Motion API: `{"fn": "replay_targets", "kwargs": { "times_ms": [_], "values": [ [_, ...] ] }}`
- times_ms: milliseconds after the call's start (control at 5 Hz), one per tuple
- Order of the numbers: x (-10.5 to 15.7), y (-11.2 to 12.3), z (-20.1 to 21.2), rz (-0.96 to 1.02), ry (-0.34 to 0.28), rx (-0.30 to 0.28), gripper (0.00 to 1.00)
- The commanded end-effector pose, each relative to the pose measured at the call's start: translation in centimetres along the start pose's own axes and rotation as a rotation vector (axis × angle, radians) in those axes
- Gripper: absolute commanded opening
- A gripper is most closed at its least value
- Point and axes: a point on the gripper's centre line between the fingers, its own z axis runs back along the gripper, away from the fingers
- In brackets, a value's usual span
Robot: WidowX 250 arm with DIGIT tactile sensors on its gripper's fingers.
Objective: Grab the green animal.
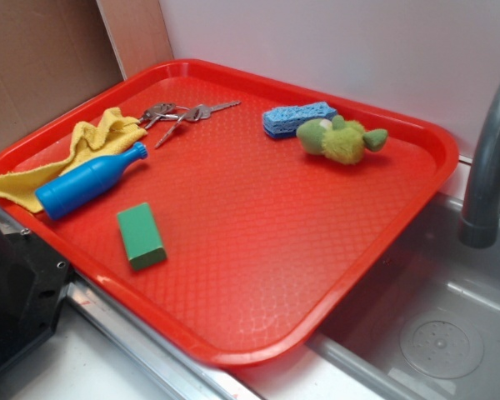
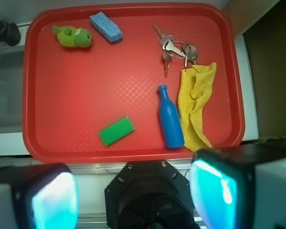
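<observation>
Approach step: your gripper (image 2: 133, 193) hangs high, jaws wide apart, empty. Next, travel to the green animal (image 2: 74, 37) by the blue sponge (image 2: 106, 27), then descend.

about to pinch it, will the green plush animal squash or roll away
The green animal looks fuzzy and stuffed, so it will probably compress under the fingers rather than slip. It lies on its side near the blue sponge, lumpy rather than round, so rolling seems unlikely. Probably light.

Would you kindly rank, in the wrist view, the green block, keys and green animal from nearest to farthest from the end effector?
1. Green block, near the tray's closest edge.
2. Keys, far right side.
3. Green animal, far left corner.

The end effector is open below the tray.
</observation>
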Motion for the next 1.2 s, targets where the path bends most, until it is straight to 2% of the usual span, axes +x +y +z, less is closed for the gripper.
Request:
{"fn": "replay_targets", "kwargs": {
  "times_ms": [0,200,400,600,800,1000],
  "values": [
    [0.0,0.0,0.0,0.0,0.0,0.0,1.0],
    [4.6,-2.8,-3.0,-0.211,0.02,0.016,1.0],
    [8.8,-4.7,-6.1,-0.385,-0.018,-0.02,1.0],
    [12.9,-5.6,-10.0,-0.601,-0.079,-0.024,1.0],
    [16.2,-5.6,-12.3,-0.653,-0.087,-0.026,1.0],
    [19.0,-6.4,-16.1,-0.763,-0.137,-0.055,1.0]
  ]
}}
